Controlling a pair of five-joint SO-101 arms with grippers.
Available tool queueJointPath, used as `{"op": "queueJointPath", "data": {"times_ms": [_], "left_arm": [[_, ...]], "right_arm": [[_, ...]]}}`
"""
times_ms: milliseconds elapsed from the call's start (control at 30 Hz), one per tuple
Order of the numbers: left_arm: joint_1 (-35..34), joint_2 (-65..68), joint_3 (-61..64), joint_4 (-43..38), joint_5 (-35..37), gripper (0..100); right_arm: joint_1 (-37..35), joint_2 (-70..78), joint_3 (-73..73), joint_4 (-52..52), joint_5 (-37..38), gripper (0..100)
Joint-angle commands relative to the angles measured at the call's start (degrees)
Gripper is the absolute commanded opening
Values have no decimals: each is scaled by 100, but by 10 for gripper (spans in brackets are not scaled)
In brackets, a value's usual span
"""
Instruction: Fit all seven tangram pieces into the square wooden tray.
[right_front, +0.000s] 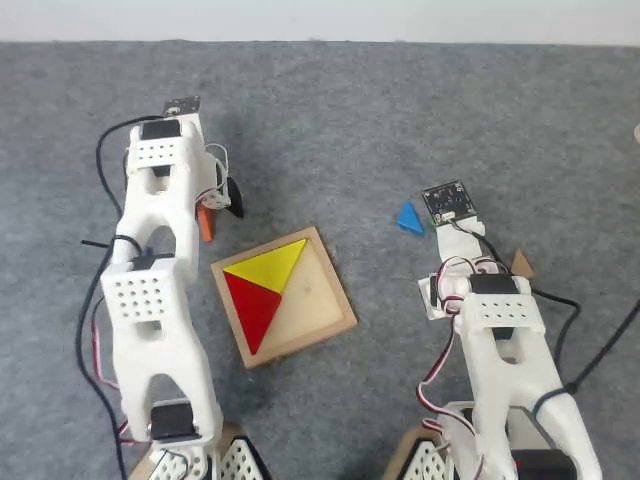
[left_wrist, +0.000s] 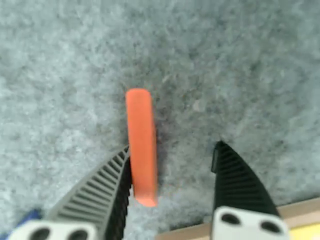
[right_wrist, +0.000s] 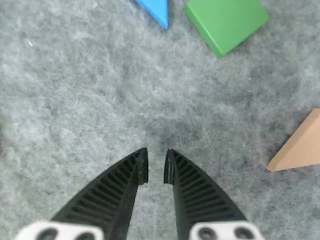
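Observation:
The square wooden tray (right_front: 335, 305) lies tilted between the arms and holds a yellow triangle (right_front: 270, 267) and a red triangle (right_front: 252, 305). An orange piece (left_wrist: 141, 147) stands on its edge on the grey carpet just beyond the tray's corner (left_wrist: 300, 212). My left gripper (left_wrist: 172, 165) is open around it, one finger (left_wrist: 117, 180) right against the piece and the other apart from it. My right gripper (right_wrist: 156, 167) is shut on nothing, low over bare carpet. Past its tips lie a blue triangle (right_wrist: 155, 9) and a green square (right_wrist: 226, 20). A tan triangle (right_wrist: 300, 147) lies off to one side.
From above, the orange piece (right_front: 205, 222) sits left of the tray, the blue triangle (right_front: 409, 218) right of it and the tan triangle (right_front: 521, 263) farther right. Cables trail beside both arms. Grey carpet covers the table.

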Motion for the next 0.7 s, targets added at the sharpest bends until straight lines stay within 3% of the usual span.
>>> {"op": "queueJointPath", "data": {"times_ms": [0, 167, 667], "left_arm": [[-35, -97, -567, 378, -88, 227], [-26, -501, -1165, 976, -105, 227], [765, -229, -1086, 1020, -220, 227]], "right_arm": [[-40, 13, -18, -119, -62, 73], [-233, 13, -18, -127, -53, 73], [-233, 22, -9, -119, -53, 73]]}}
